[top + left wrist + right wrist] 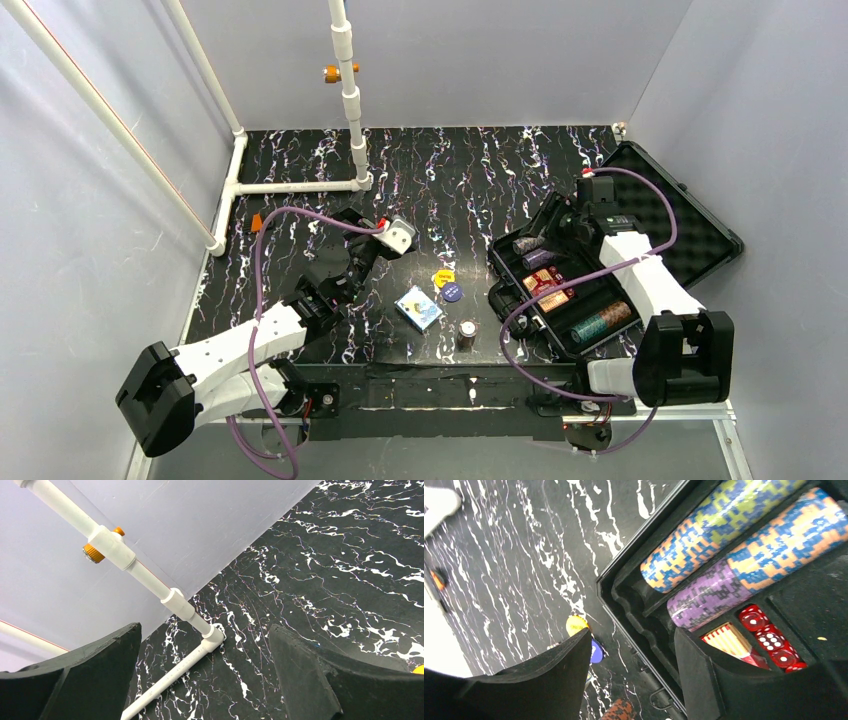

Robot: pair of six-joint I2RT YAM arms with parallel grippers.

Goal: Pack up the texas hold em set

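Note:
The black case (508, 300) lies open at the right, its foam-lined lid (680, 215) laid back. It holds chip stacks (724, 525), a purple stack (709, 600), red dice (769, 640) and the red card deck (731, 642). On the table lie the blue card deck (418, 307), yellow button (442, 277), blue button (452, 292) and one upright chip stack (467, 331). My right gripper (631, 675) is open and empty above the case's left rim (634, 630). My left gripper (205, 680) is open and empty, raised left of the buttons.
A white pipe frame (300, 186) with an upright post (350, 90) stands at the back left and shows in the left wrist view (165, 592). Grey walls close in the table on three sides. A small orange piece (257, 222) lies near the pipe.

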